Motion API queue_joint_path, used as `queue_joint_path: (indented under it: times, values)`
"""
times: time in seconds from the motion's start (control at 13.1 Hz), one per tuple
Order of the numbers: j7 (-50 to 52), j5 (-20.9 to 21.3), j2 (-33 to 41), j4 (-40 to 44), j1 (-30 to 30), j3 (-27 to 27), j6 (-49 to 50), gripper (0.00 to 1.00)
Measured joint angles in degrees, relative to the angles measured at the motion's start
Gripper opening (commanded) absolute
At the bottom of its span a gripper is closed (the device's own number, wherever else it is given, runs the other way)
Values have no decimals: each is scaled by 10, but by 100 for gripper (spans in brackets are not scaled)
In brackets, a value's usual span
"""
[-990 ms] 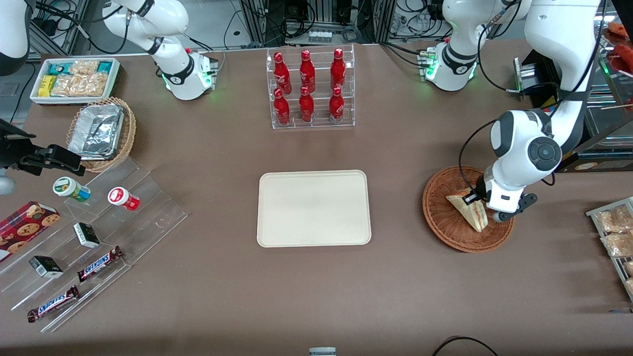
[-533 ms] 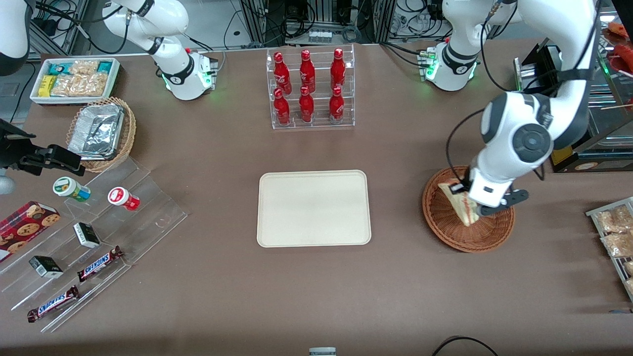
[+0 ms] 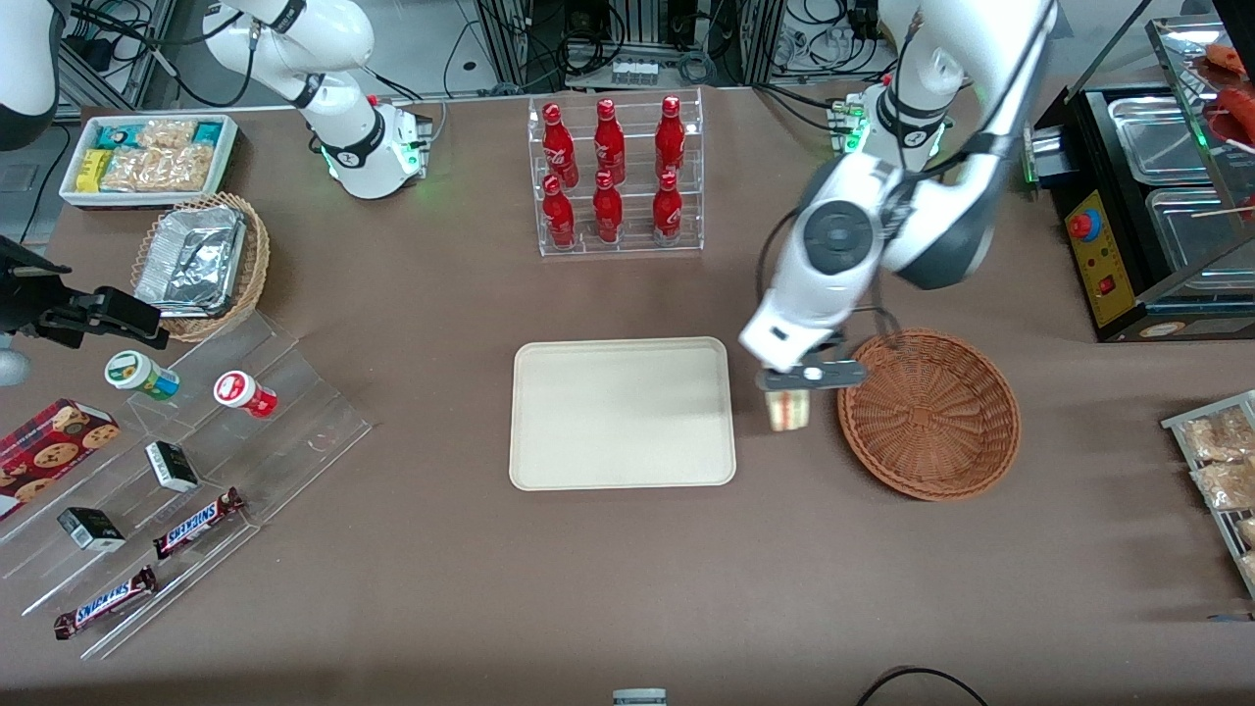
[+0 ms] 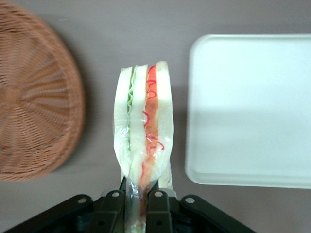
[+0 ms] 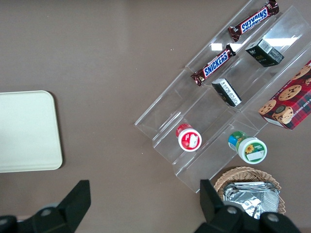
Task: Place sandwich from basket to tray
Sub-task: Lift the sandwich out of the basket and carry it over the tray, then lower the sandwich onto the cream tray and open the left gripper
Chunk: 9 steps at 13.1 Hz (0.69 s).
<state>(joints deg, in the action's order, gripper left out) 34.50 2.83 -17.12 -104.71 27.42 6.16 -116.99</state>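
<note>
Wicker basket now vacated; gripper clamping sandwich, moved between basket and tray.

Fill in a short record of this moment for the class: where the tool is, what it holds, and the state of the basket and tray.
tool: left arm's tool, above bare table between basket and tray
tool state: shut on the sandwich
sandwich: hanging clear of the table, cut edge showing
basket: nothing in it
tray: nothing on it
step left: carry over the tray, release
</note>
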Motion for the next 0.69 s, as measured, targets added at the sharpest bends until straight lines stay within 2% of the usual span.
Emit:
queue_joint_path:
  times: [0.3,0.69]
  values:
    - [-1,0,-97,99,61,0,0,0]
    - [-1,1,-196,184,75,-1,-1,0]
